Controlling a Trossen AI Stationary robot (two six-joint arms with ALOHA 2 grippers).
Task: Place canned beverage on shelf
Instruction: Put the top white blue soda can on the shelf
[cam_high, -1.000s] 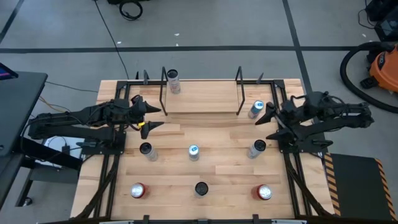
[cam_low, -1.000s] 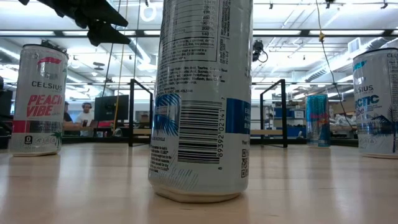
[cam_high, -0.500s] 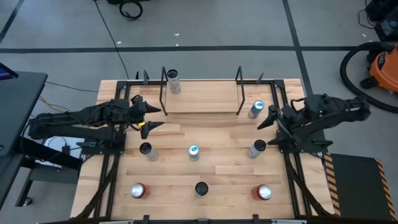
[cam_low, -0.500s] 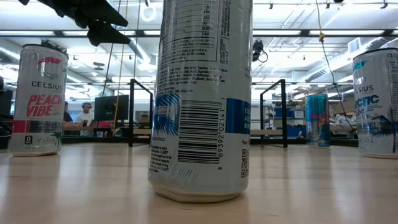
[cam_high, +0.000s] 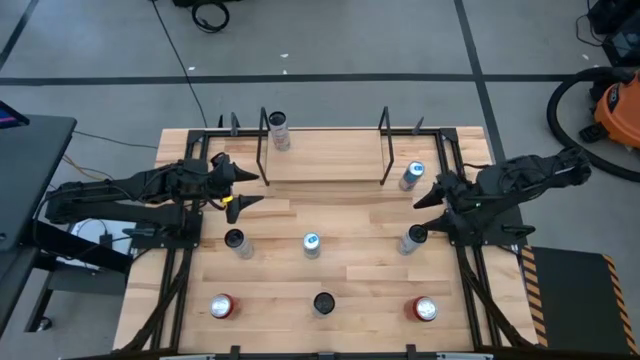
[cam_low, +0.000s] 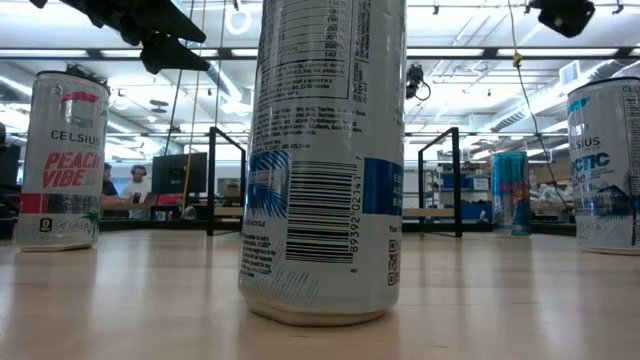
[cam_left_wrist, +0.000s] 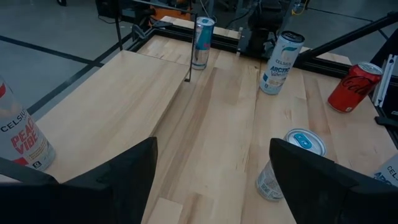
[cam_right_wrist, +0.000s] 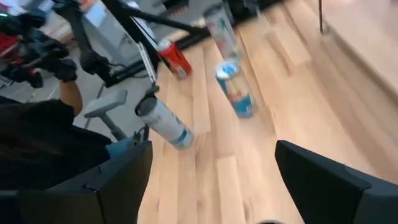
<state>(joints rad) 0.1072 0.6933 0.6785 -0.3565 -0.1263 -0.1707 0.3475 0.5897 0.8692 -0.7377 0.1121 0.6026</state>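
Note:
The shelf (cam_high: 325, 155), a light-wood board in a black rod frame, stands at the table's far middle. One can (cam_high: 278, 128) stands upright on its left end. Several other cans stand upright on the table, among them a blue-topped one (cam_high: 412, 176) just right of the shelf, one (cam_high: 415, 238) at mid right and one (cam_high: 311, 243) in the middle. My right gripper (cam_high: 428, 212) is open and empty above the table, between the two right-hand cans. My left gripper (cam_high: 240, 186) is open and empty by the shelf's left front post.
Three cans stand in a near row: red-topped (cam_high: 222, 306), dark-topped (cam_high: 323, 303) and red-topped (cam_high: 425, 310). Another can (cam_high: 236, 241) stands at mid left. The shelf's upright posts (cam_high: 384, 150) rise at its ends. People show in the room beyond (cam_low: 135, 185).
My right gripper has moved toward the table's near edge, away from the blue-topped can by the shelf and toward the mid-right can. Its arm has swung, and it now shows at the top right of the low view. Its fingers stay open.

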